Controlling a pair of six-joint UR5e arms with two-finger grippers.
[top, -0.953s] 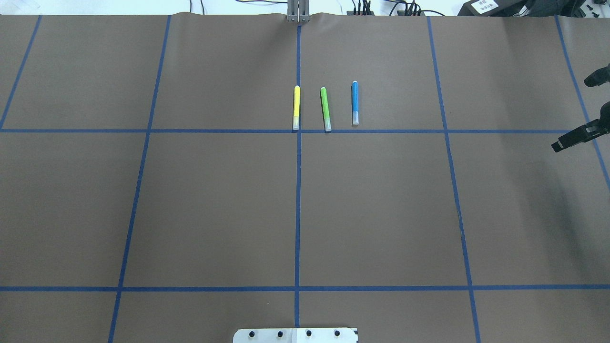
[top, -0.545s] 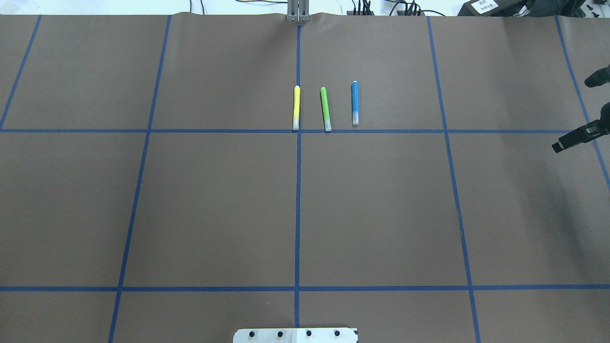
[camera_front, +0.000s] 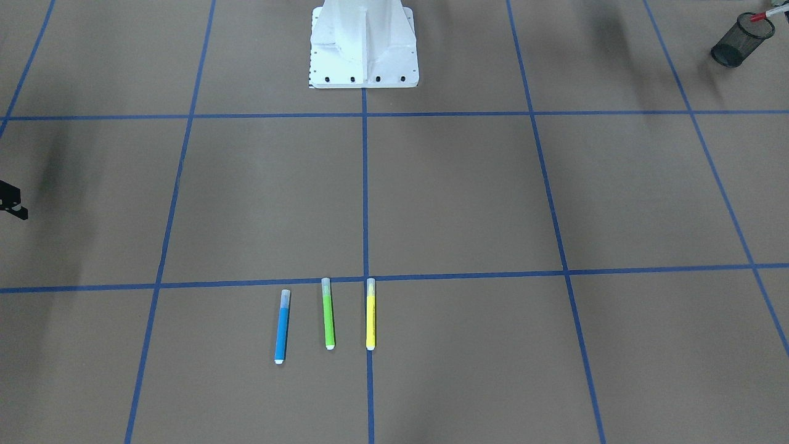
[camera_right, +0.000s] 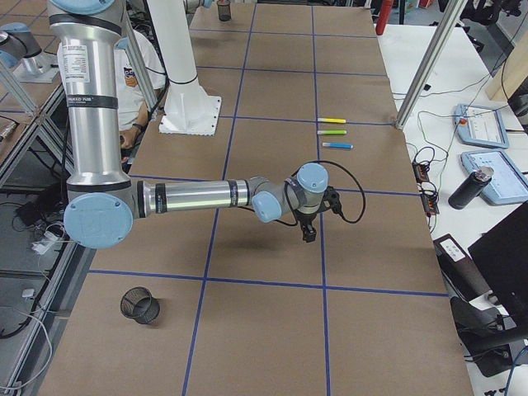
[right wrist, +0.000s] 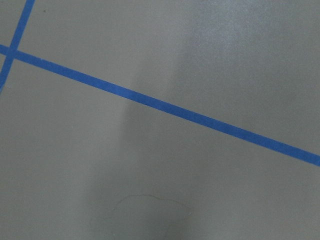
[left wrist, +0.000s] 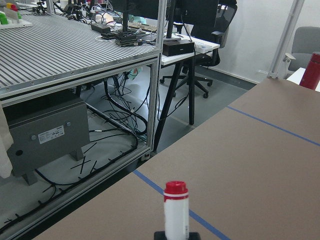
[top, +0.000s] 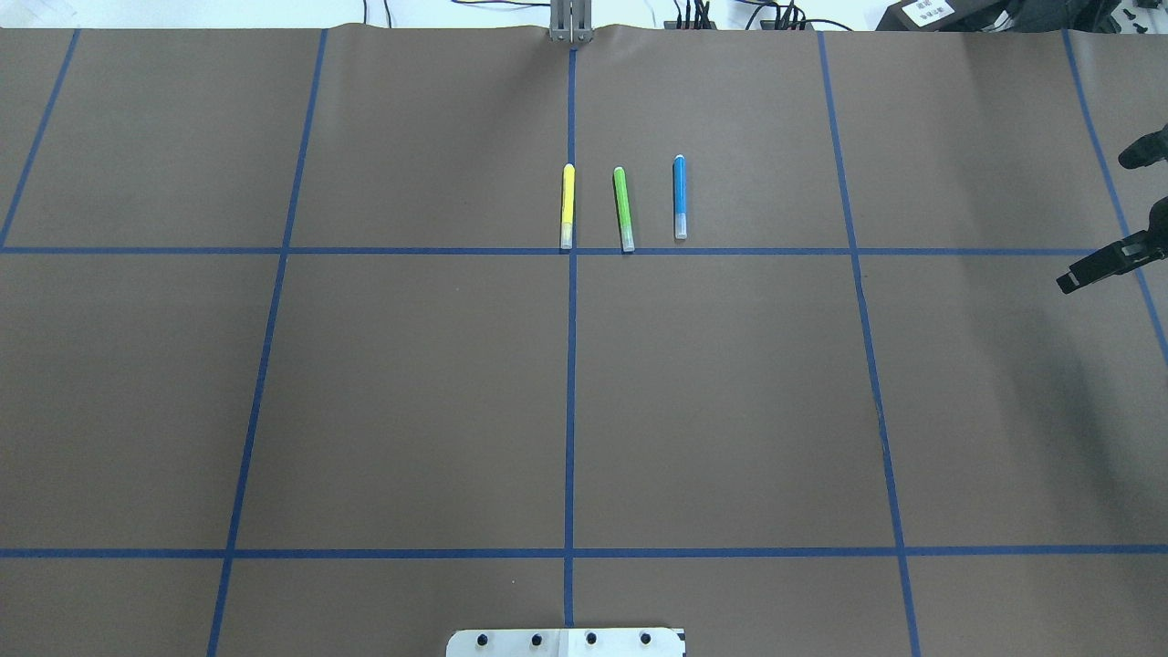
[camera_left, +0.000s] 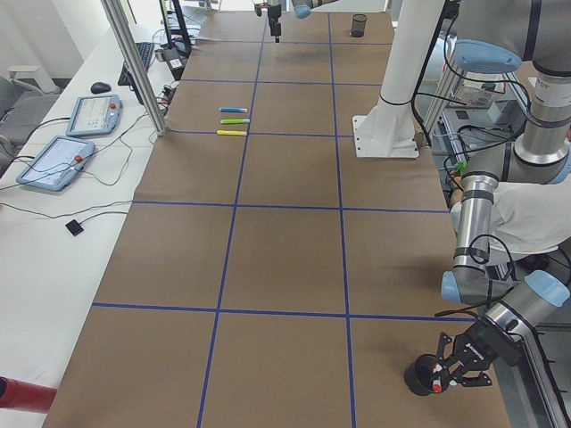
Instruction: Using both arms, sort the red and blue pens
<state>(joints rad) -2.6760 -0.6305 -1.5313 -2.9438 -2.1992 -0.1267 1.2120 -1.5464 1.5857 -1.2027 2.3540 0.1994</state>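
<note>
The blue pen (top: 679,197) lies flat on the brown table, rightmost in a row of three; it shows again as the blue pen (camera_front: 282,327). The red pen (left wrist: 176,210), white with a red cap, stands in my left gripper (camera_left: 443,379), which is shut on it. Its red tip (camera_front: 764,13) hangs just over the rim of a black mesh cup (camera_front: 733,40). My right gripper (top: 1104,260) hovers at the table's right edge, far from the pens. Only part of it shows, so whether it is open or shut is unclear.
A green pen (top: 623,209) and a yellow pen (top: 567,207) lie beside the blue one. The white pedestal (camera_front: 363,43) stands at the robot's side. A second mesh cup (camera_right: 140,305) sits near the right arm's base. Blue tape lines grid the table.
</note>
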